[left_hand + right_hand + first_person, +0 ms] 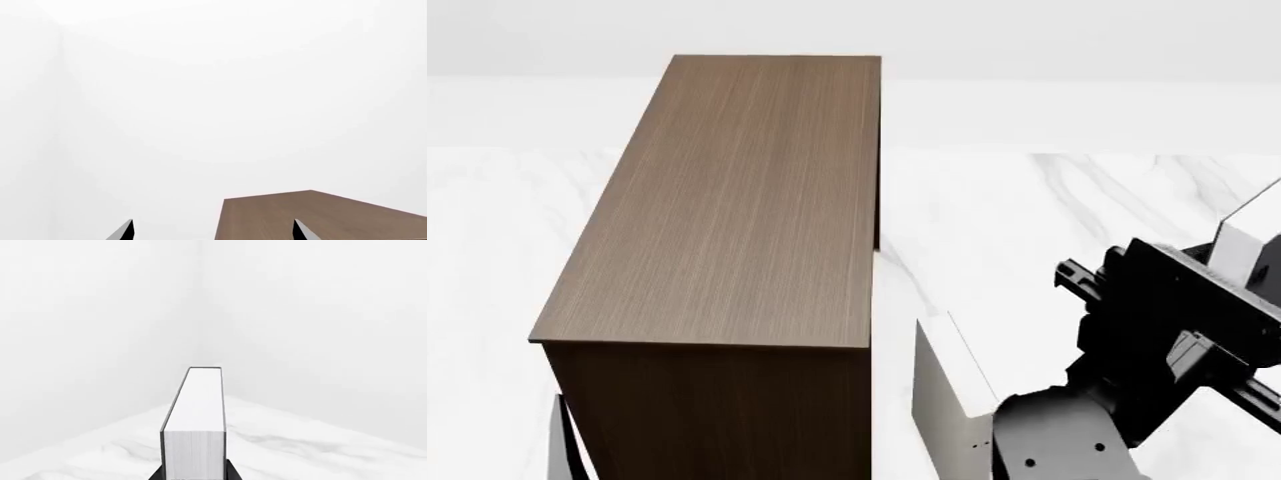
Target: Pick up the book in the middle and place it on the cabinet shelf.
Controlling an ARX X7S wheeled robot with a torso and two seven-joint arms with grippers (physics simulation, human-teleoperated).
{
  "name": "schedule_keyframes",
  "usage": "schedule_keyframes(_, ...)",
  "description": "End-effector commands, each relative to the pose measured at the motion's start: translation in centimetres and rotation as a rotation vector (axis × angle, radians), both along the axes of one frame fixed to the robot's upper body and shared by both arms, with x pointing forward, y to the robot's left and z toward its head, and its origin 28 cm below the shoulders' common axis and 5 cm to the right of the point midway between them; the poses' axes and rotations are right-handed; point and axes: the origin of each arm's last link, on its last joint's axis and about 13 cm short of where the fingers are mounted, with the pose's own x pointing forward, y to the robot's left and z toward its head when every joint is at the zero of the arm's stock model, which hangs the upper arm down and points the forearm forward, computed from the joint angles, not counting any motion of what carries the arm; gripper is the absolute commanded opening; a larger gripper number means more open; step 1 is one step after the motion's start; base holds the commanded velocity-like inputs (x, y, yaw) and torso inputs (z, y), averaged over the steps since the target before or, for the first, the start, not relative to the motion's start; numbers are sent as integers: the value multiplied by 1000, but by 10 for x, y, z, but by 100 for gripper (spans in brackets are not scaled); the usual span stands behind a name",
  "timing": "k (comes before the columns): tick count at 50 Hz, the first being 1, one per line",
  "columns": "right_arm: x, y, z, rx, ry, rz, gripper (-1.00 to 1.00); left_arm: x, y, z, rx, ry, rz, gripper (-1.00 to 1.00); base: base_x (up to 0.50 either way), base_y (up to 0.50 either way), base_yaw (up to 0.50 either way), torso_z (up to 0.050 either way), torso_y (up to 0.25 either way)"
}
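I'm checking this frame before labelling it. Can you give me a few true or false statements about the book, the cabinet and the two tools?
1. The right tool grips the book. True.
2. A book lies on the cabinet shelf. False: its top is bare.
3. The left tool holds a book. False: open, nothing between its fingers.
4. A pale book stands right of the cabinet in the head view. True.
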Motion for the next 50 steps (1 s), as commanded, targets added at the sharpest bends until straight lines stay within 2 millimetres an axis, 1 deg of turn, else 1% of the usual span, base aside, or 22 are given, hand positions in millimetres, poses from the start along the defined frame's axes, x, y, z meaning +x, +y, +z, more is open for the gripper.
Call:
schedule_keyframes(1, -19, 2, 47, -104, -196, 9, -100, 2, 1, 2, 6, -12, 9, 100, 0, 0, 0, 0, 0)
schedule_keyframes(2, -19, 2, 47, -104, -196, 9, -100, 2, 1, 2, 6, -12, 9, 100, 0, 0, 0, 0, 0)
schedule_keyframes(3, -23, 3, 56, -103, -234, 50, -100, 1, 1, 2, 7, -12, 9, 100, 0, 0, 0, 0, 0)
schedule_keyframes(4, -23, 3, 57, -103, -234, 50, -100, 1, 1, 2, 7, -12, 9, 100, 0, 0, 0, 0, 0)
schedule_keyframes(5, -26, 4, 64, -112, -267, 71, -100, 1, 1, 2, 7, -13, 9, 100, 0, 0, 0, 0, 0)
schedule_keyframes(8, -31, 5, 74, -112, -305, 113, -100, 1, 1, 3, 8, -15, 8, 100, 0, 0, 0, 0, 3)
schedule_keyframes(9, -34, 6, 81, -114, -331, 144, -100, 1, 0, 3, 8, -15, 7, 100, 0, 0, 0, 0, 0)
schedule_keyframes(10, -35, 6, 81, -114, -331, 144, -100, 1, 0, 3, 8, -15, 7, 100, 0, 0, 0, 0, 0)
schedule_keyframes(11, -38, 7, 87, -106, -350, 176, -100, 1, 0, 3, 9, -16, 7, 100, 0, 0, 0, 0, 0)
schedule_keyframes(18, -51, 9, 109, -106, -425, 252, -100, 0, 0, 3, 11, -19, 6, 100, 0, 0, 0, 0, 1)
schedule_keyframes(19, -54, 11, 115, -106, -445, 286, -100, 1, 0, 2, 11, -19, 5, 100, 0, 0, 0, 0, 0)
schedule_keyframes(28, -72, 19, 134, -61, -551, 440, -100, 0, 0, 2, 11, -20, 4, 100, 0, 0, 0, 0, 1)
schedule_keyframes(29, -78, 21, 139, -42, -599, 512, -100, 0, 0, 2, 11, -20, 4, 100, 0, 0, 0, 0, 0)
schedule_keyframes(31, -85, 23, 145, 16, -635, 594, -100, 0, 0, 2, 11, -20, 3, 100, 0, 0, 0, 0, 5)
schedule_keyframes(32, -86, 23, 146, 30, -646, 603, -100, 0, 0, 2, 11, -20, 3, 100, 0, 0, 0, 0, 0)
schedule_keyframes(34, -94, 26, 153, -11, -694, 658, -100, 0, 0, 3, 12, -21, 4, 100, 0, 0, 0, 0, 0)
schedule_keyframes(36, -100, 28, 157, 9, -721, 698, -100, 0, 0, 3, 12, -22, 4, 100, 0, 0, 0, 0, 0)
schedule_keyframes(37, -105, 29, 161, 27, -746, 750, -100, 0, 0, 3, 12, -22, 4, 100, 0, 0, 0, 0, 0)
schedule_keyframes(40, -110, 32, 167, 75, -762, 812, -100, 0, 0, 3, 14, -24, 4, 100, 0, 0, 0, 0, 3)
schedule_keyframes(41, -112, 33, 171, 119, -766, 839, -100, 0, 0, 3, 15, -25, 4, 100, 0, 0, 0, 0, 0)
schedule_keyframes(45, -118, 35, 178, 173, -784, 912, -100, 0, 0, 4, 16, -26, 3, 100, 0, 0, 0, 0, 0)
schedule_keyframes(50, -122, 38, 183, 195, -798, 959, -100, 0, 0, 3, 16, -26, 3, 100, 0, 0, 0, 0, 2)
